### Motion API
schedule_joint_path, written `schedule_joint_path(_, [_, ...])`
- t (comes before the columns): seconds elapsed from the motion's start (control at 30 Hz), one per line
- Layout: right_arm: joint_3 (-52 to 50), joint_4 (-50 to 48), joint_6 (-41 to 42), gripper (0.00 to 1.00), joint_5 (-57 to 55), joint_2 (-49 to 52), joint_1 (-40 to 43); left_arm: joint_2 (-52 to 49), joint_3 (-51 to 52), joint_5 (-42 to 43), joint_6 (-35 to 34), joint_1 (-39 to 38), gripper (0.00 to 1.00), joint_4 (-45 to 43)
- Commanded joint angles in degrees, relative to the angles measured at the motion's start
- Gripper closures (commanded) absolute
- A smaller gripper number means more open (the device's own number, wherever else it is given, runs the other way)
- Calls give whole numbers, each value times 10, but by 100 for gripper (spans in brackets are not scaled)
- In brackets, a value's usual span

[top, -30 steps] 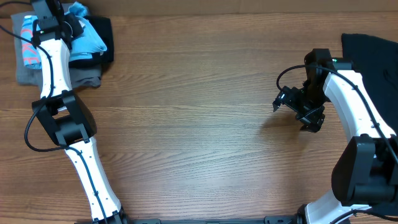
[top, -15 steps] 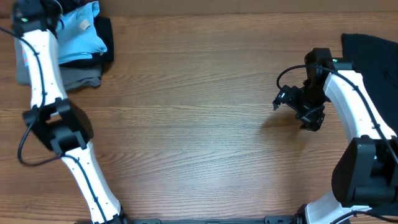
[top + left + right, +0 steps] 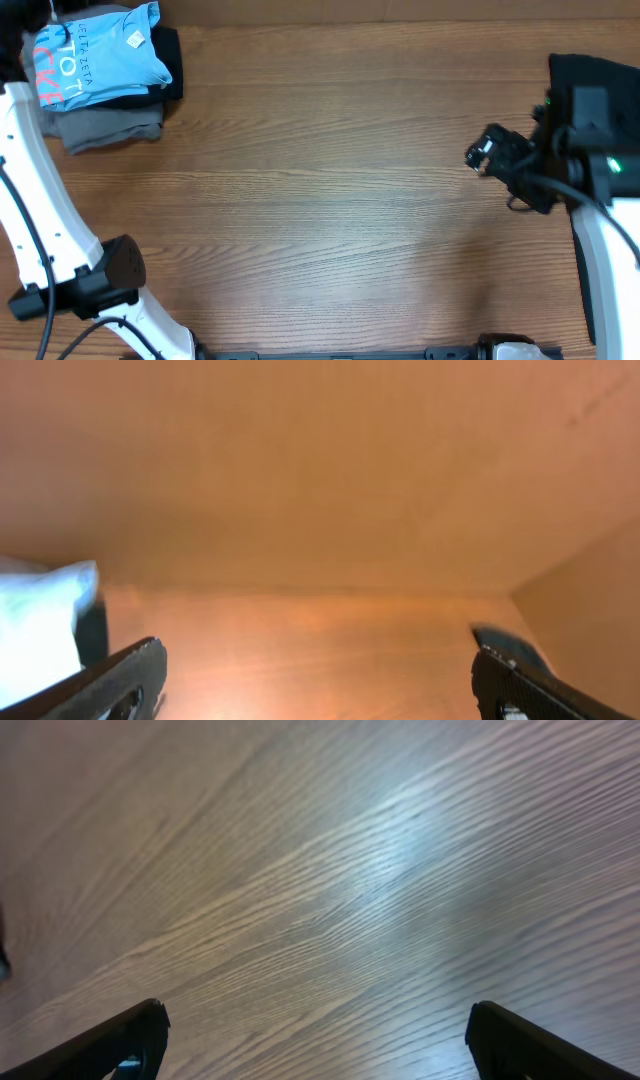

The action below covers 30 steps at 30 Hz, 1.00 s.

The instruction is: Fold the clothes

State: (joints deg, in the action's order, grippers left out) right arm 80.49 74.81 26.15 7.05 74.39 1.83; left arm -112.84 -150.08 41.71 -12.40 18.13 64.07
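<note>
The light blue T-shirt (image 3: 100, 55) lay folded in the worktop's (image 3: 320, 210) 10 o'clock corner in the overhead view. Its white print and large white-and-pink lettering faced up. It sat on top of a small stack. A grey garment (image 3: 105, 130) showed beneath it towards 6 o'clock, and a black garment (image 3: 173, 62) stuck out along its 3 o'clock edge. A second black cloth (image 3: 600, 72) lay well apart from the stack, at about 2 o'clock, against the frame's edge and partly under the right arm (image 3: 605, 240).

The left pincer (image 3: 320, 682) stood wide open and held nothing. In its wrist view the two dark fingertips (image 3: 115, 678) sat at the bottom corners with bare brown surface between them. A blurred patch of pale blue cloth with a dark strip beside it showed at 8 o'clock. The left arm (image 3: 28, 190) ran up the 9 o'clock edge of the overhead view, and the pincer itself could not be made out there.

The right pincer (image 3: 318, 1038) was also spread wide and empty, with only wood grain between its fingertips (image 3: 125, 1035). Overhead it hung above bare worktop at about 3 o'clock, just beside the black cloth, and touched no garment.
</note>
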Motion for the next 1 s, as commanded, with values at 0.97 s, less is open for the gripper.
schedule_joint_path(0.97, [-210, -159, 19, 0, -59, -359, -2, 707, 528, -221, 92, 6, 0, 150])
